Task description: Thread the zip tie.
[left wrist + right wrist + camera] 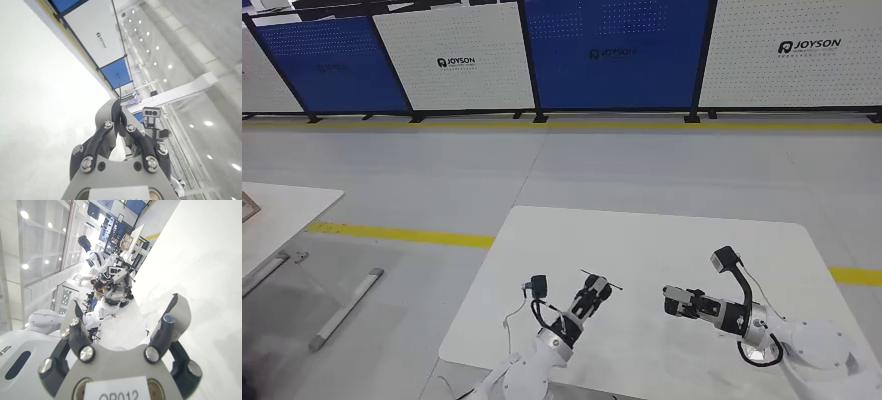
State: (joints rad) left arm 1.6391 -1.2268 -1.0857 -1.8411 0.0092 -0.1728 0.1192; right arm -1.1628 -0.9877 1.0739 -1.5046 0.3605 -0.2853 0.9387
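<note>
1. My left tool (119,111) is clenched on the zip tie (119,92), a thin black strip pinched between the pads with one end poking out past the tips, up off the desk (642,235) on its near left.
2. I reckon it's featherlight, springy and slick. It'll bend and whip, so the free end wants gripping close to its tip.
3. My right tool (670,300) is spread wide, nothing in it, over the desk's near right.
4. The tie sits left of that tool, well apart, so there's a gap to close before any threading.
</note>
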